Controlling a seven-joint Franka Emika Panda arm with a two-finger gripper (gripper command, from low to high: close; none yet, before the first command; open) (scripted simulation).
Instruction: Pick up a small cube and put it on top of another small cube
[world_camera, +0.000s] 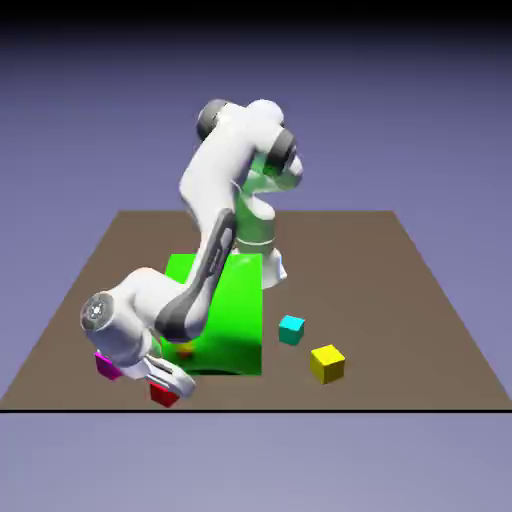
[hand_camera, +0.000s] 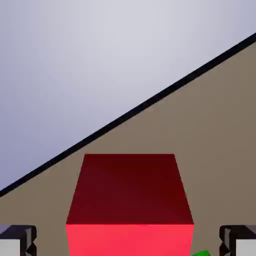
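where the white arm bends low toward the table's (world_camera: 420, 300) near edge, its gripper (world_camera: 168, 384) sits over the small red cube (world_camera: 163, 395), at seven o'clock from the big green cube (world_camera: 225, 310). in the hand view, the red cube (hand_camera: 130, 210) lies between spread fingertips (hand_camera: 17, 240), untouched.

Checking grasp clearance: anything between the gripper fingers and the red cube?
Nothing. In the hand view the small red cube sits between both fingertips, with bare gaps each side.
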